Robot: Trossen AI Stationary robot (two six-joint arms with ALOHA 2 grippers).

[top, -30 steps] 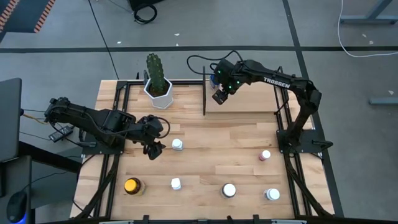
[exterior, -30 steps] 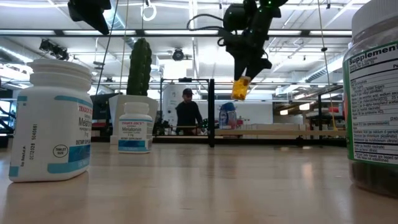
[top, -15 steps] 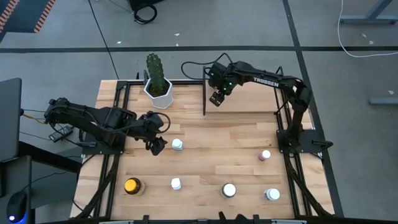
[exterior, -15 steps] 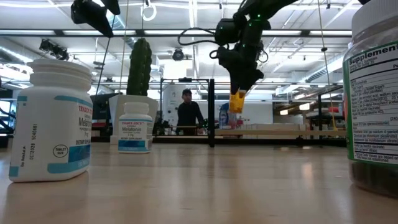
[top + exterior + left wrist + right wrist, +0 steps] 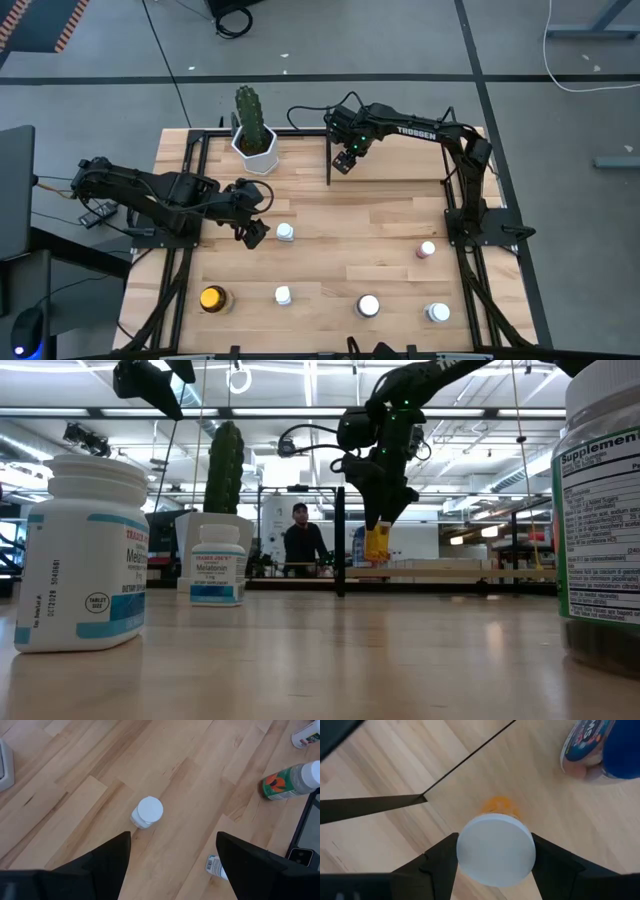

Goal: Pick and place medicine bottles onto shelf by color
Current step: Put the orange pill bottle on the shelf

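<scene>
High view showed the right gripper (image 5: 343,163) at the far side of the table, over the left end of the shelf (image 5: 400,170), beside a thin black post (image 5: 329,158). Its fingers were pinching an orange bottle (image 5: 496,845) with a white cap, which hung upright under them. In the low view this bottle (image 5: 376,544) was just above the shelf board (image 5: 450,573) and I could not tell if it touched it. A blue bottle (image 5: 600,745) stood already on the shelf near it. The left gripper (image 5: 250,229) hovered with fingers spread and empty above the table (image 5: 380,235), just beside a small white bottle (image 5: 286,232) that stood between its fingers in the left wrist view (image 5: 147,813). Other bottles waited on the near part of the table: an amber one (image 5: 212,298), two white-capped ones (image 5: 283,295) (image 5: 368,305), a pink one (image 5: 427,249) and one more at the right corner (image 5: 437,312). A cactus in a white pot (image 5: 253,135) stood at the far edge. I judged that the step in hand was the placing of the orange bottle. The next move called for lowering it until it stood on the board, clear of the blue bottle and the post, then opening the fingers and lifting straight up
</scene>
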